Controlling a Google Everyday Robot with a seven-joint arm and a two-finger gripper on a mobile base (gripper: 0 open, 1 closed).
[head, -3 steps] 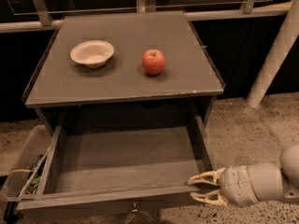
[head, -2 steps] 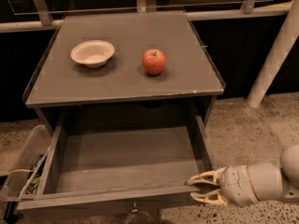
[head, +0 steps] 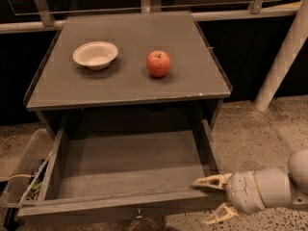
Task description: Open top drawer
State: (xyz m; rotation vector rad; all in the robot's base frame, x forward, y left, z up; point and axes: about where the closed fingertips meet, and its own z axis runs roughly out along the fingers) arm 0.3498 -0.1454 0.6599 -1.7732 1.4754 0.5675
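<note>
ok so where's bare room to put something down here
The top drawer is bare wall to wall. The tabletop is free in front of the bowl and apple. It's crowded only at the drawer's front right corner, where the gripper sits, fingers open.

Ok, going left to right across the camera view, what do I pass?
Plastic bin, bowl, apple, gripper at the open top drawer's front right corner, white post.

Top drawer (head: 115, 202) open, gripper (head: 201, 203) at corner
</note>
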